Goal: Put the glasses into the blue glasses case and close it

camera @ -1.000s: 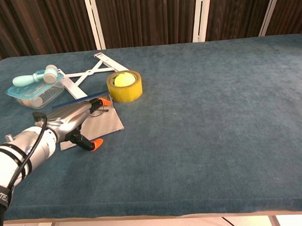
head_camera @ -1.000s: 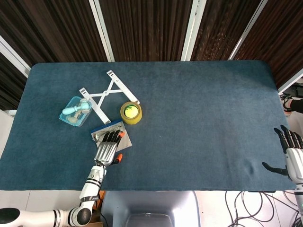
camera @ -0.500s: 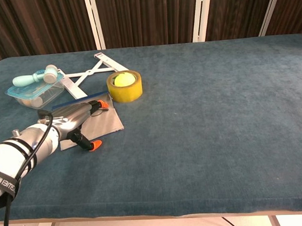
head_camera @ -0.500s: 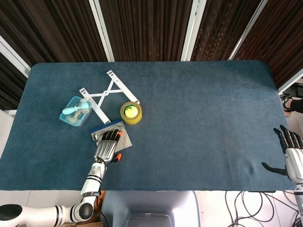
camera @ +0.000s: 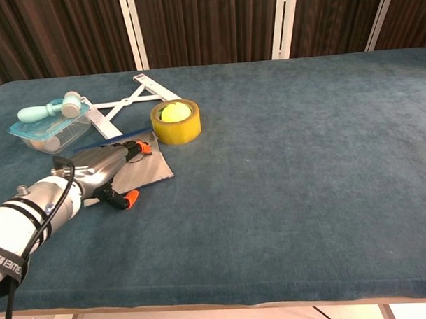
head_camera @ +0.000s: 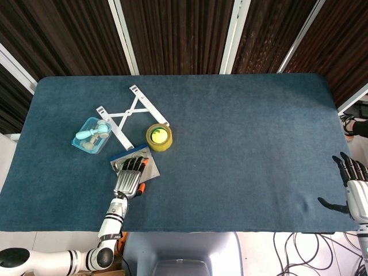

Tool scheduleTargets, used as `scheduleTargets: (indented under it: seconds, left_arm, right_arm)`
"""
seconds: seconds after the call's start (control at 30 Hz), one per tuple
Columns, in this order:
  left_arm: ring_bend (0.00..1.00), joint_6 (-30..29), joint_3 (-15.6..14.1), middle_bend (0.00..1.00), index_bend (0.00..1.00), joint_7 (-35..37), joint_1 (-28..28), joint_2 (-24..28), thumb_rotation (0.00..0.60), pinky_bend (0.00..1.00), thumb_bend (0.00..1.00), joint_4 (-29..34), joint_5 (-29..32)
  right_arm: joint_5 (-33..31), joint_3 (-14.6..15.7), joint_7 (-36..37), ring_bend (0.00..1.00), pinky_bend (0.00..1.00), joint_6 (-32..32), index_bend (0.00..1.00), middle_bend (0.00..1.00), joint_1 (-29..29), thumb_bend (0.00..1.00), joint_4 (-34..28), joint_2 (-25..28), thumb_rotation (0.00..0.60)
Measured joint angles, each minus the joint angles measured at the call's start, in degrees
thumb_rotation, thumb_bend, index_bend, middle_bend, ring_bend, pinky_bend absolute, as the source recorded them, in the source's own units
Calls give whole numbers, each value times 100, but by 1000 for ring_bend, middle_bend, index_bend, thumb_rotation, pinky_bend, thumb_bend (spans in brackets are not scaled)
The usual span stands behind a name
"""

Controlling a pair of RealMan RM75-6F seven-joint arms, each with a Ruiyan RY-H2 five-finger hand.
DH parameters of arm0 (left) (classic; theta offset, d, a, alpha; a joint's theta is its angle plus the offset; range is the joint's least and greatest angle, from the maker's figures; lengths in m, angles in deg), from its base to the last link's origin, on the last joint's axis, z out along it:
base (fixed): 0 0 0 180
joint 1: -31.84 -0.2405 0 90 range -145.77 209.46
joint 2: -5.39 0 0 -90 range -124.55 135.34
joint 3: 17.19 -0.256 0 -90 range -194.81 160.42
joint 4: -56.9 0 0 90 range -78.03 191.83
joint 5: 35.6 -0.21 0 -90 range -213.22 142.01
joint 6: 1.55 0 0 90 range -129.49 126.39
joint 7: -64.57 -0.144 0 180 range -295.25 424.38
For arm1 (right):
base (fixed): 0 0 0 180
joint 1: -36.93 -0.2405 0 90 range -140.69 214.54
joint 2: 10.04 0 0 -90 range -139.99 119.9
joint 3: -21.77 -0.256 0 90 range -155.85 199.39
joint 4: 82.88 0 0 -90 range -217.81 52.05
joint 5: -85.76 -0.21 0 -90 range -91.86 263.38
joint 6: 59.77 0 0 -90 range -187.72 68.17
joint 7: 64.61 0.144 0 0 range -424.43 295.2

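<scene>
The blue glasses case (head_camera: pixel 149 168) lies open at the front left of the table. Its grey inside (camera: pixel 149 172) faces up and its blue edge (camera: pixel 104 142) shows behind. My left hand (head_camera: pixel 129 177) lies flat on the case, palm down, with its fingers stretched out over it and the thumb stuck out to the side. It holds nothing that I can see. The glasses are hidden under the fingers. My right hand (head_camera: pixel 352 185) hangs off the front right corner of the table, its fingers spread and empty.
A yellow tape roll (head_camera: pixel 158 137) stands just behind the case. A white folding stand (head_camera: pixel 129 115) lies further back. A clear box (head_camera: pixel 91 137) with a teal toy hammer on it sits at the left.
My left hand has slid a little further onto the case and its thumb has drawn in. The right hand has not moved.
</scene>
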Motion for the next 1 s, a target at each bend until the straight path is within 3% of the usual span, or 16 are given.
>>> scheduleTargets:
  seconds: [1.0]
  left_arm:
    - [0,-603,50,19,472,430,-180,-608,600,0,461,-1257,-931]
  right_arm:
    - [4,9,14,0,0,23,0,0,-11,201,1,16,600]
